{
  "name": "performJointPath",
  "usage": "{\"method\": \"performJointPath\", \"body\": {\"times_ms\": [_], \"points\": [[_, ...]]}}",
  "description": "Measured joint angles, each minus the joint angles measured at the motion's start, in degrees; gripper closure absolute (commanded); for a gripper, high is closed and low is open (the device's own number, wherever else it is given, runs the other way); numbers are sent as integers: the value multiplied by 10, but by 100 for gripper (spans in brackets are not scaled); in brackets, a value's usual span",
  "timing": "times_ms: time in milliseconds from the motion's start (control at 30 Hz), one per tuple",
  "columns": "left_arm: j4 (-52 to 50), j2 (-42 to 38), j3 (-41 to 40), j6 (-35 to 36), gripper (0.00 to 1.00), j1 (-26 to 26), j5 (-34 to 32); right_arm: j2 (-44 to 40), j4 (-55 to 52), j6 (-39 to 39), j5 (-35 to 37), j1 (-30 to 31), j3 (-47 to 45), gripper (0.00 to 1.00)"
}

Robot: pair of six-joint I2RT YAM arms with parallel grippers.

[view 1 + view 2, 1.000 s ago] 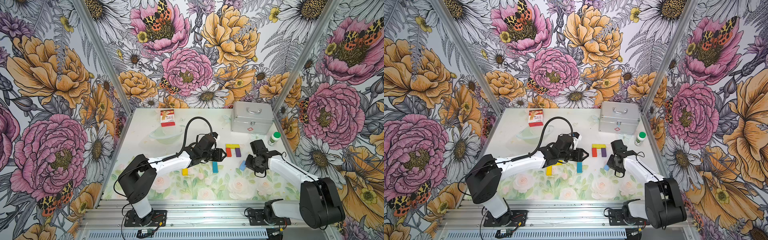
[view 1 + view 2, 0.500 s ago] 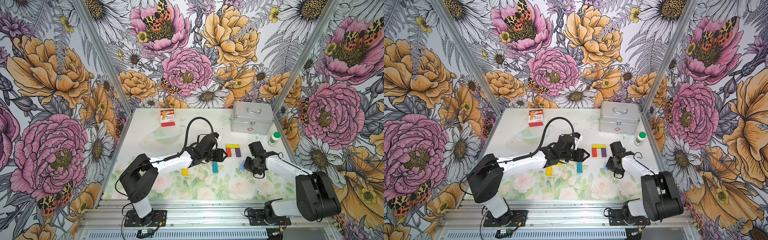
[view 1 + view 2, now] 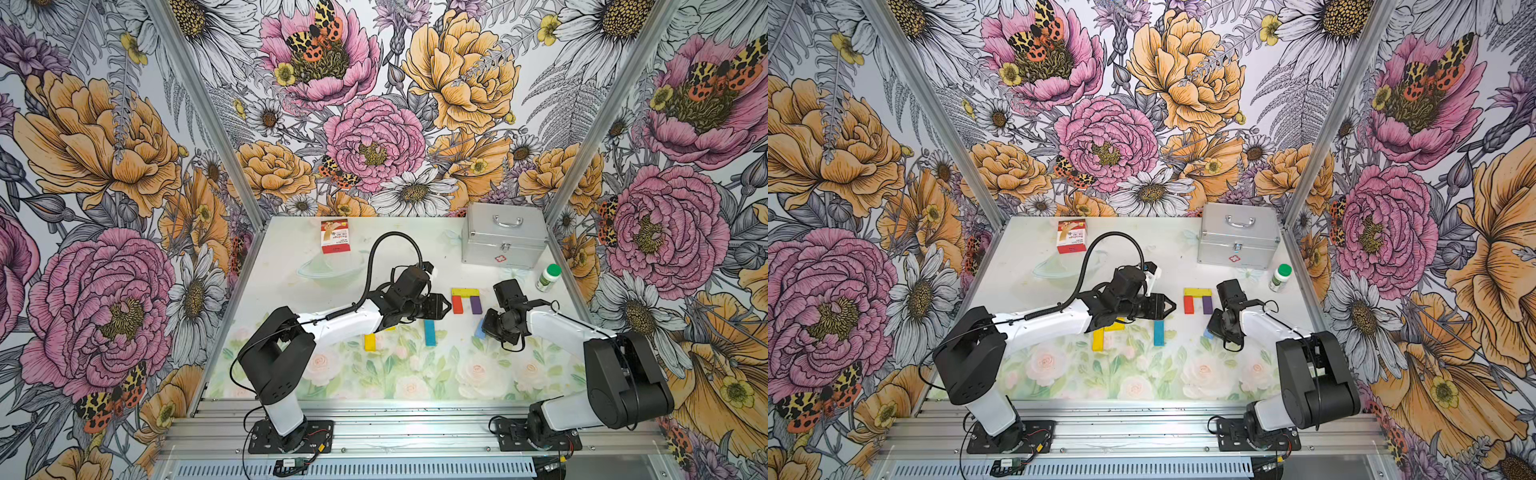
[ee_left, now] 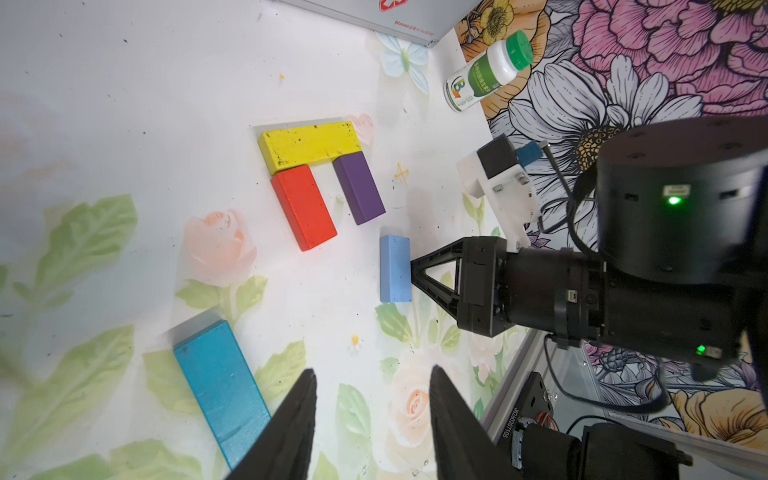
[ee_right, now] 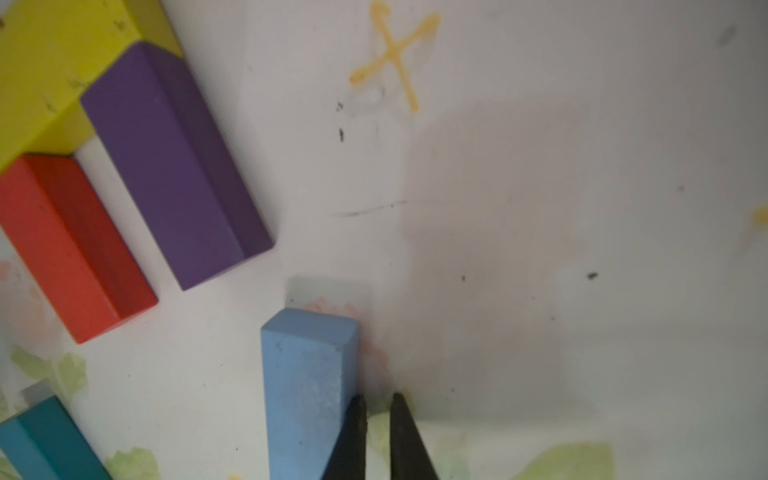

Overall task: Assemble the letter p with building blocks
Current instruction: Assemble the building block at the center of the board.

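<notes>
Reading bearings off the top views, 12 o'clock toward the back wall.

Partial figure: a long yellow painted wooden block (image 3: 465, 292) lies 9-to-3, at about 2 o'clock from the middle of the white table (image 3: 286, 249). A short red wooden block (image 3: 457, 304) butts its 9 o'clock end and runs toward 6. A short purple wooden block (image 3: 476, 304) butts its 3 o'clock end and also runs toward 6. Bare table shows in the gap between red and purple.

Loose pieces: a small light blue wooden block (image 4: 395, 268) lies at 5 o'clock of the purple one, apart from it. A long teal wooden block (image 3: 430, 332) lies 12-to-6, at 7 o'clock of the red one. Two more yellow wooden blocks (image 3: 1098, 338) sit at 9 o'clock of the teal, partly under the left arm.

Right gripper (image 5: 377, 397): fingers stand nearly together with a thin slit between them and nothing in it. It is at the 3 o'clock side of the light blue block, one finger against the block's long face.

Left gripper (image 4: 371, 370): fingers apart, empty, just 9 o'clock of the red block and 12 o'clock of the teal.

Also on the table: red-and-white printed card box (image 3: 335, 236) at 11 o'clock, silver metal case (image 3: 505, 237) at 1 o'clock, white bottle with green cap (image 3: 548, 277) at 2 o'clock.
</notes>
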Motion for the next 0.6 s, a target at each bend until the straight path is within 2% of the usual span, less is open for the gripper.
{"method": "performJointPath", "body": {"times_ms": [600], "points": [[0,0,0,0,55,3,0,-7,5,13,-14,31,-8,86]]}}
